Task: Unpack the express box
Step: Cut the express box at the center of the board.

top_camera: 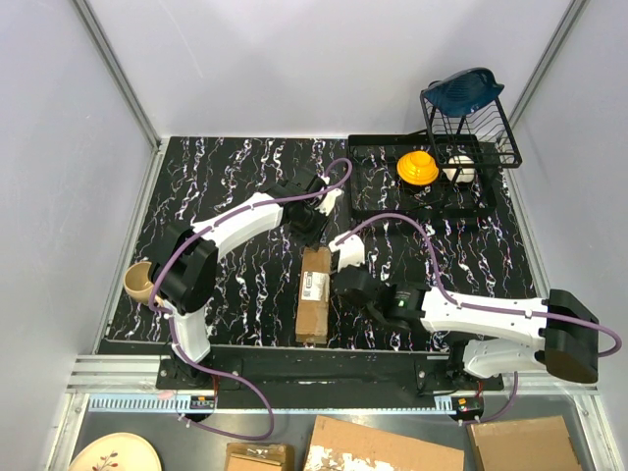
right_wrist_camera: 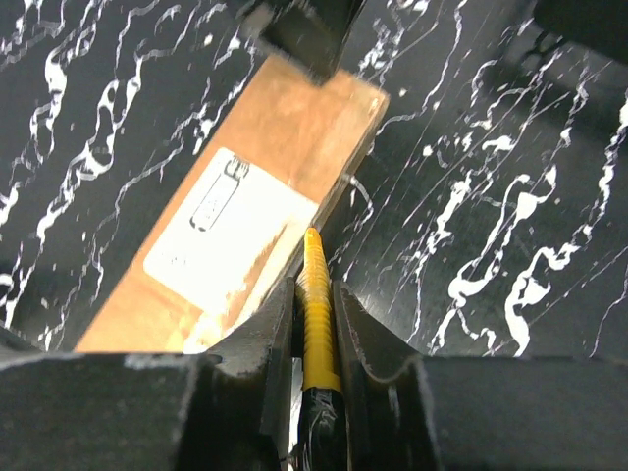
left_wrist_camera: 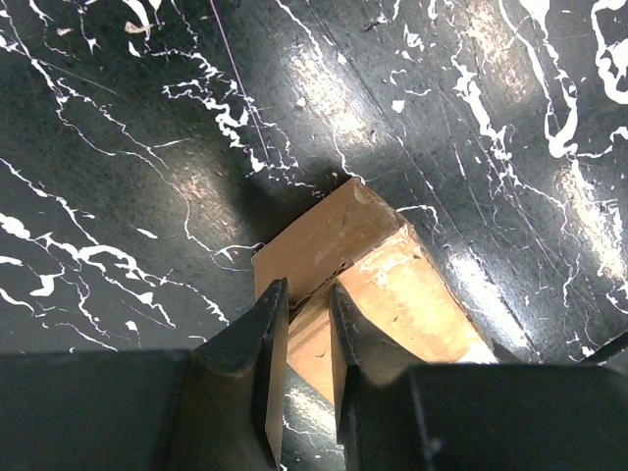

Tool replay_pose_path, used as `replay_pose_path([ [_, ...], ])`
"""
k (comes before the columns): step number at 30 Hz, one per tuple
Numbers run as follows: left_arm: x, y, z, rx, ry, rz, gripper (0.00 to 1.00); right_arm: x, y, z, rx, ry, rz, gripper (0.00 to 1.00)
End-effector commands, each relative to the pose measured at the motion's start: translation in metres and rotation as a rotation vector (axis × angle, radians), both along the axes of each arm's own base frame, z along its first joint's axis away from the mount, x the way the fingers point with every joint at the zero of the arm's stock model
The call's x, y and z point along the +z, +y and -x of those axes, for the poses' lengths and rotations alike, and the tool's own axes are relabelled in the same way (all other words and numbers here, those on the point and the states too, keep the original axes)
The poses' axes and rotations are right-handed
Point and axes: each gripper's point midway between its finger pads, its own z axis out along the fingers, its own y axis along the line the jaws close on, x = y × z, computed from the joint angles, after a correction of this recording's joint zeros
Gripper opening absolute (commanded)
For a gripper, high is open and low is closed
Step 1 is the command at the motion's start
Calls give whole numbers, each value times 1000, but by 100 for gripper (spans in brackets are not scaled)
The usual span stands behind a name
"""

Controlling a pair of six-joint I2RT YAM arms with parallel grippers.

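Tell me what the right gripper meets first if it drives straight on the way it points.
The box. The right gripper points at its long side edge beside the label, with the knife it holds leading; the tip looks at or very near that edge, though depth is unclear.

One express box (top_camera: 314,299), one knife (right_wrist_camera: 314,294)

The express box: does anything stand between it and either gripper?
Nothing visible does. The left gripper has its fingers astride an edge at the far end of the express box. The right gripper holds a yellow knife, whose tip sits at the box's long edge beside the white label.
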Motion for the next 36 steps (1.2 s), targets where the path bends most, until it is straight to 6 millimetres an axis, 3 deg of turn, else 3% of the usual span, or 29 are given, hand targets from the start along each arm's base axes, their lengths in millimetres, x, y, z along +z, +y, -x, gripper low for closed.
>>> replay_pose_path([
  [1,-76,64,-9,71,-4,-337,0,7,13,27,61,73,-47,0],
  [6,-77,65,-9,77,-1,-341,0,11,17,36,63,78,-63,0],
  [10,-69,64,-13,84,-21,-329,0,21,7,25,23,19,-19,0],
  [15,-36,69,-27,121,-89,-304,0,43,-4,15,-9,-56,18,0],
  [20,5,77,-42,161,-184,-293,0,52,-28,12,-51,-93,68,0],
  [27,69,81,-58,200,-293,-276,0,68,-51,20,-61,-74,47,0],
  [30,99,72,-66,209,-331,-228,0,75,-63,30,-72,-28,11,0],
  [34,104,53,-53,164,-304,-173,0,71,-80,44,-80,50,10,0],
  [36,93,38,-36,106,-256,-144,0,65,-83,48,-85,82,27,0],
])
